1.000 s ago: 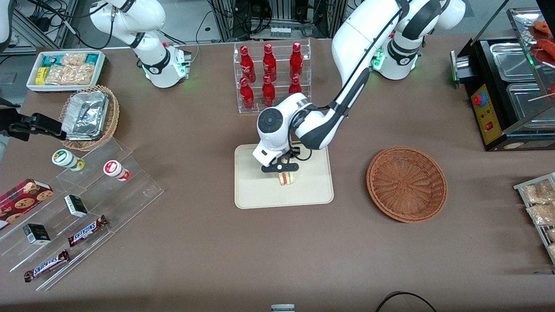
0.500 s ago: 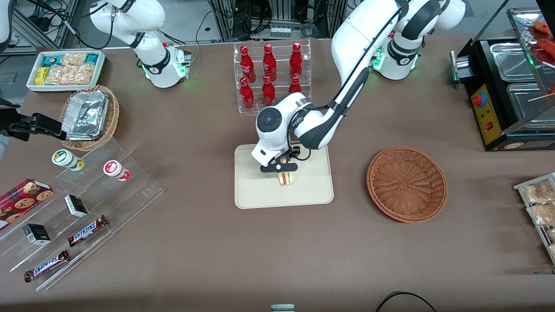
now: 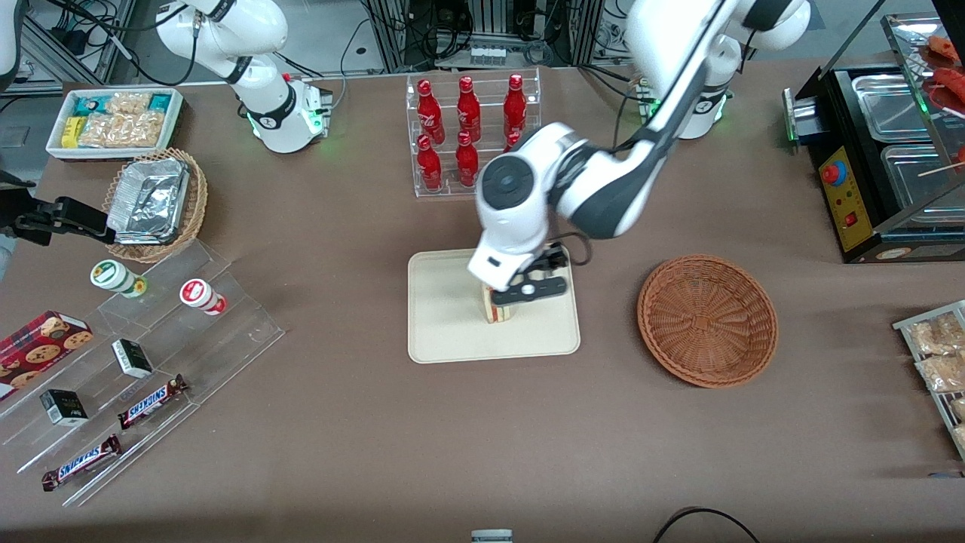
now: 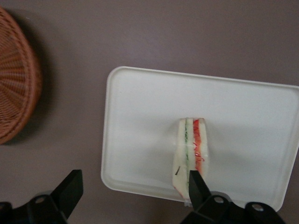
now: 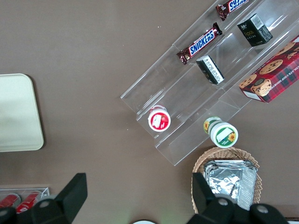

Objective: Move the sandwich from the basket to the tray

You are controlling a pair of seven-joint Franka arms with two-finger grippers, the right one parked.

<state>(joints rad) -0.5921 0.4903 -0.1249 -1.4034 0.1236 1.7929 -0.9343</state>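
Sandwich (image 3: 494,310) sits on the tray (image 3: 445,332), standing on edge w/ filling stripes facing up, roughly mid-tray but closer to the tray's basket-side half. Basket (image 3: 707,320) is empty, well apart from the tray, toward the working arm's end of the table. By the look of it the placing itself is done; what's left is for the arm to get clear.

Gripper (image 4: 133,198) hangs above the tray w/ fingers spread wide, holding nothing. In the wrist view one fingertip (image 4: 195,182) overlaps the sandwich's end, the other is out over bare table, with the sandwich partly between them. From the front the gripper hides the sandwich's upper part; can't tell how much air there is between finger and bread.

Risks from here, as I judge them:
- Sandwich is balanced on a narrow edge. A sideways brush could tip it flat or push it along the tray, and how much clearance the fingertips have can't be told.
- Soft bread could cling to a pad if they touch, and get dragged toward the rim.
- Even untouched it could flop over if the wedge isn't stable; it would probably stay on the tray, since there's bare tray all round it.
- Bottle rack (image 3: 475,128) stands farther from the front camera than the tray; a wide swing of the elbow that way could knock it.

Safest bet: straight up first, then stay high while travelling.
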